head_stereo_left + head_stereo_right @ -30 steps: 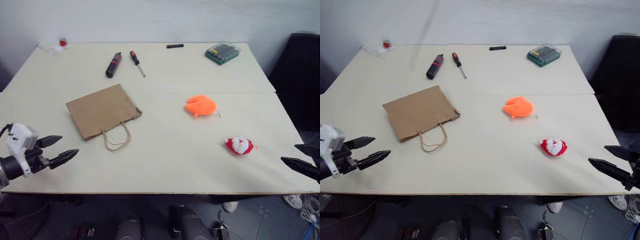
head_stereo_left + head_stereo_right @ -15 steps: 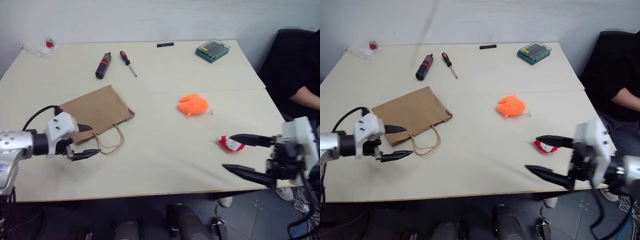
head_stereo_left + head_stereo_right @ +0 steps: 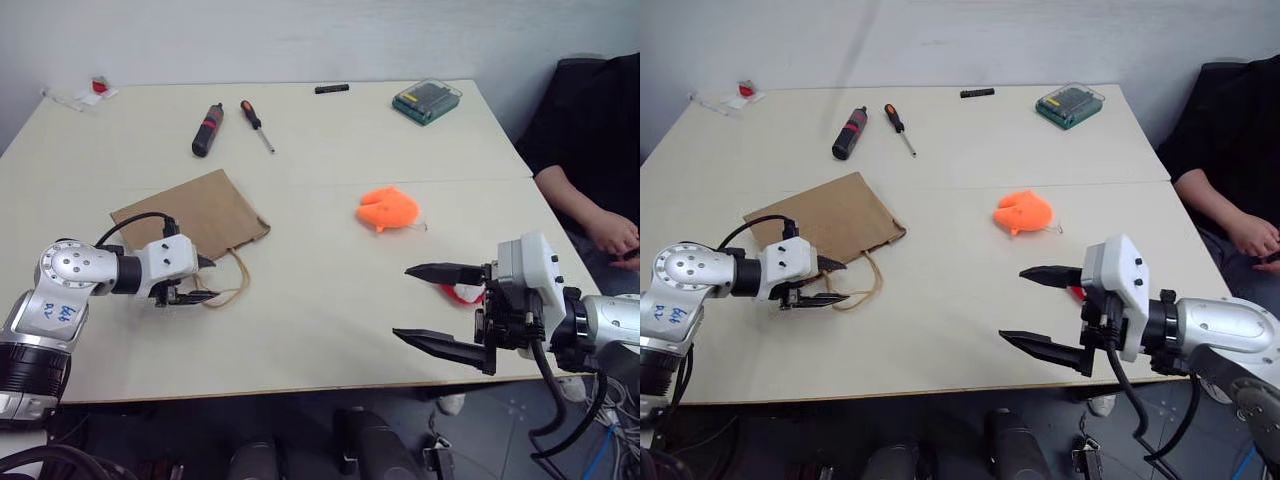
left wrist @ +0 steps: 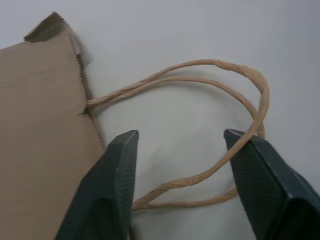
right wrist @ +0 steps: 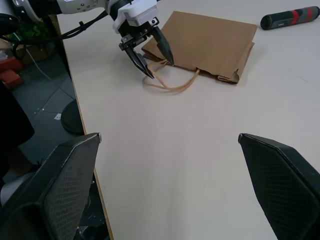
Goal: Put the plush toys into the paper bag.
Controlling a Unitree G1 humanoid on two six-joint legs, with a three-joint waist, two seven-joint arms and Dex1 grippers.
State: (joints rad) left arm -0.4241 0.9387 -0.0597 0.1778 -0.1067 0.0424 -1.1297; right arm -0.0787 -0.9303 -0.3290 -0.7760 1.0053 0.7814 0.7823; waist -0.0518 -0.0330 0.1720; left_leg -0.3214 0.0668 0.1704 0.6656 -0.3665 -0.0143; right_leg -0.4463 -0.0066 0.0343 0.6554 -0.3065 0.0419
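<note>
Behind paper bag (image 3: pixel 191 213), screwdriver (image 3: pixel 253 122), bit case (image 3: pixel 427 101)

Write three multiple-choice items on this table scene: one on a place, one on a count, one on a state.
1. The left gripper is at:
A. the brown paper bag's twisted loop handles
B. the green case
C. the black marker

2. Screwdrivers beyond the brown kraft paper bag:
A. none
B. two
C. four

3. The bright orange lobed plush toy is:
A. inside the bag
B. held
C. lying free on the table

A: fingers flank the loops.
B: two lie side by side.
C: nothing touches it.
</note>
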